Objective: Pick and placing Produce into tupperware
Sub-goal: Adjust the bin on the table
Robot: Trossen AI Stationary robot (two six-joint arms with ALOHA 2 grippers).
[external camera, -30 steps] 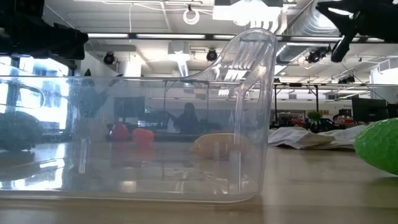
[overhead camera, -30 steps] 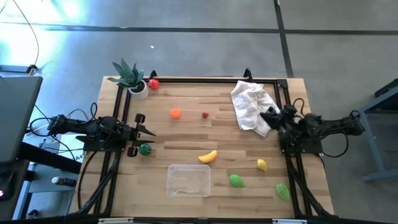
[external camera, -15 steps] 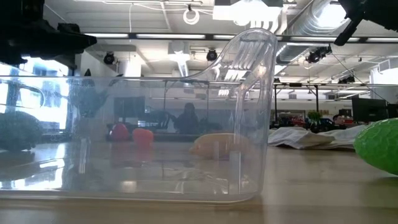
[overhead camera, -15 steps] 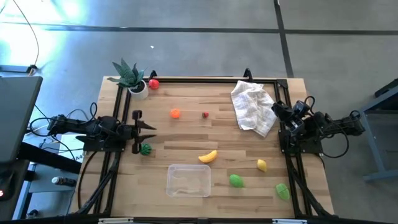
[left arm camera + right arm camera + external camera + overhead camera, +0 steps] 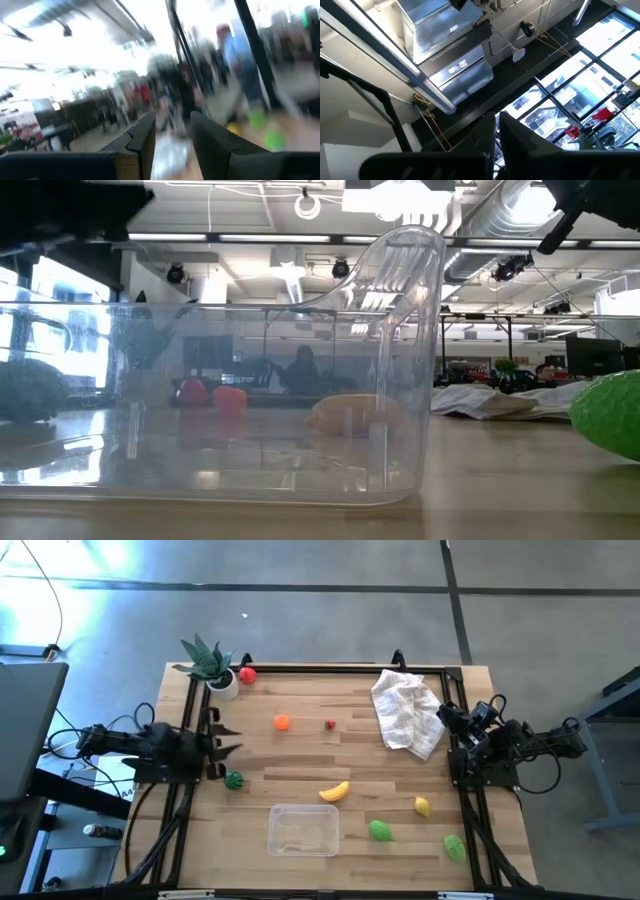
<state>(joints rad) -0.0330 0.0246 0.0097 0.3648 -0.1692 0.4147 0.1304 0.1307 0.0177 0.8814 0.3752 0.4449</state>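
The clear tupperware (image 5: 303, 829) stands near the table's near edge and fills the low view (image 5: 250, 380). Toy produce lies loose on the wood: a banana (image 5: 335, 791), a lemon (image 5: 421, 805), two light green pieces (image 5: 379, 830) (image 5: 454, 846), a dark green piece (image 5: 234, 779), an orange one (image 5: 282, 722), a small red one (image 5: 331, 724) and a red one (image 5: 247, 675). My left gripper (image 5: 225, 740) is open at the left edge, just far of the dark green piece. My right gripper (image 5: 443, 717) is shut at the right edge, tipped upward beside the cloth.
A crumpled white checked cloth (image 5: 408, 710) lies at the far right of the table. A spiky green plant in a white pot (image 5: 212, 666) stands in the far left corner. A black frame (image 5: 300, 668) runs along the table's edges. Bare wood lies in the middle.
My left gripper has drawn back toward the left edge, shifted a little toward the far edge, and risen at the top left of the low view. My right gripper has pulled off the cloth's edge toward the right edge and tipped upward. No produce has moved.
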